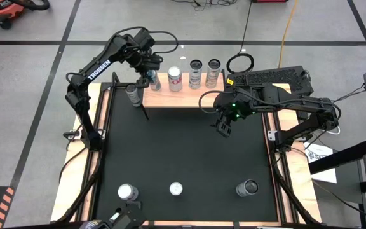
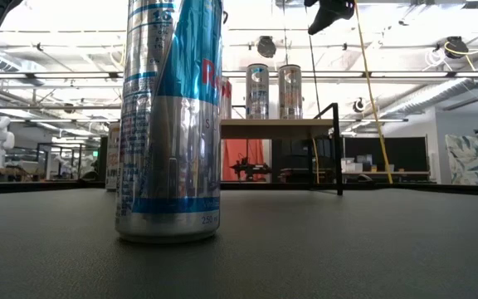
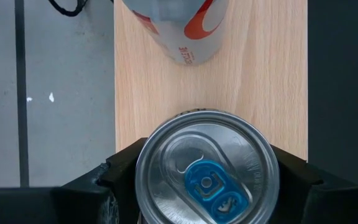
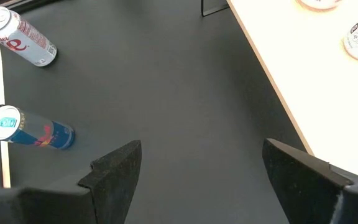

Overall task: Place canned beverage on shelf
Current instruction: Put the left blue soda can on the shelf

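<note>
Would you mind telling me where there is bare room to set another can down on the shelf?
On the shelf, the space in front of the cans is bare. The left end is crowded: the left gripper holds a can beside the red-and-white can.

Shelf (image 1: 184, 94) top: pale wood, black legs. Mat (image 1: 183, 152): matte black. Can (image 3: 207, 168) in left gripper (image 1: 150, 75): silver lid, blue tab. Neighbouring can (image 3: 178, 28) at 12 o'clock: silver, red-orange swirl. Near can (image 2: 171, 120), low view: silver-blue diagonal blocks, red lettering.
</note>
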Available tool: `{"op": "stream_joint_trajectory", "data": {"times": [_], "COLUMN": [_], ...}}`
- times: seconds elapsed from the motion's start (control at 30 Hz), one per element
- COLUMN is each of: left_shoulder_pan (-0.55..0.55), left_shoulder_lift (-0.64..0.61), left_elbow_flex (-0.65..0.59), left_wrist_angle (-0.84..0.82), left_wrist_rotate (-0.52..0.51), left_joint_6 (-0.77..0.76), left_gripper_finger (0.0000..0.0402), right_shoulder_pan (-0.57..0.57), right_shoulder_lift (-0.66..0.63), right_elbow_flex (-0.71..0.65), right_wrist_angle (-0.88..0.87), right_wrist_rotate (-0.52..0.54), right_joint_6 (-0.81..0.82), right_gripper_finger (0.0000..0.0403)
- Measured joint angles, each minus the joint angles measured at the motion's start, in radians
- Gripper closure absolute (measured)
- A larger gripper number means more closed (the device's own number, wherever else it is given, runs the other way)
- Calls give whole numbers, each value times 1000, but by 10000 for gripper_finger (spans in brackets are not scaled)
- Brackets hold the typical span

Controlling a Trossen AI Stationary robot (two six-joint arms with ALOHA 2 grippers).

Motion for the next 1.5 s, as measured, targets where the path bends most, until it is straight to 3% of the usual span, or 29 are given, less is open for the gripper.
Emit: {"op": "stream_joint_trajectory", "data": {"times": [1.5], "left_shoulder_pan": [-4], "left_shoulder_lift": [-2], "left_elbow_flex": [0], "left_wrist_angle": [-8], "left_wrist_rotate": [-12], "left_joint_6": [-42], "left_gripper_finger": [155], "right_shoulder_pan": [0], "right_shoulder_lift": [0], "right_elbow_flex": [0], "right_wrist_angle": [0], "right_wrist_rotate": [0], "right_joint_6": [0], "right_gripper_finger": [87]}}
